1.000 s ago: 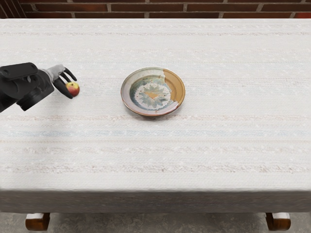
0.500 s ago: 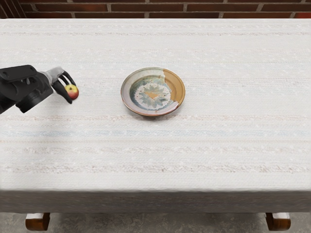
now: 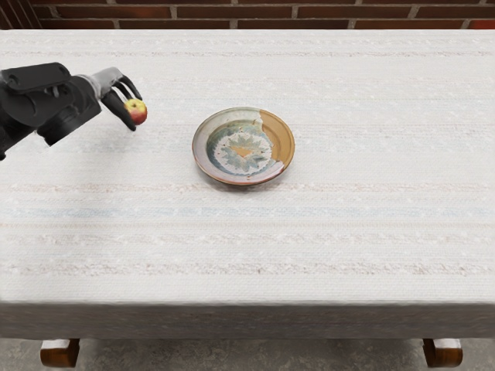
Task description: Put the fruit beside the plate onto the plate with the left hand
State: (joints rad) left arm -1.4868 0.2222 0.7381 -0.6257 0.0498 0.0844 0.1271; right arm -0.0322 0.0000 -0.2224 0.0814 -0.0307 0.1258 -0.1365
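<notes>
A small red and yellow apple [image 3: 138, 111] is held in my left hand [image 3: 124, 99], whose dark fingers are curled around it. The hand and fruit hang above the table, left of the plate. The round ceramic plate [image 3: 280, 131], with a brown rim and a blue-green pattern, lies at the table's middle with nothing on it. My left arm comes in from the left edge. The right arm is out of view.
The table [image 3: 247, 247] is covered with a pale woven cloth and runs across the whole view. A brick wall [image 3: 247, 14] stands behind its far edge. Wooden table feet [image 3: 59, 352] show below the front edge.
My left hand has closed on the apple, lifted it off the cloth and carried it up and to the right, closer to the plate.
</notes>
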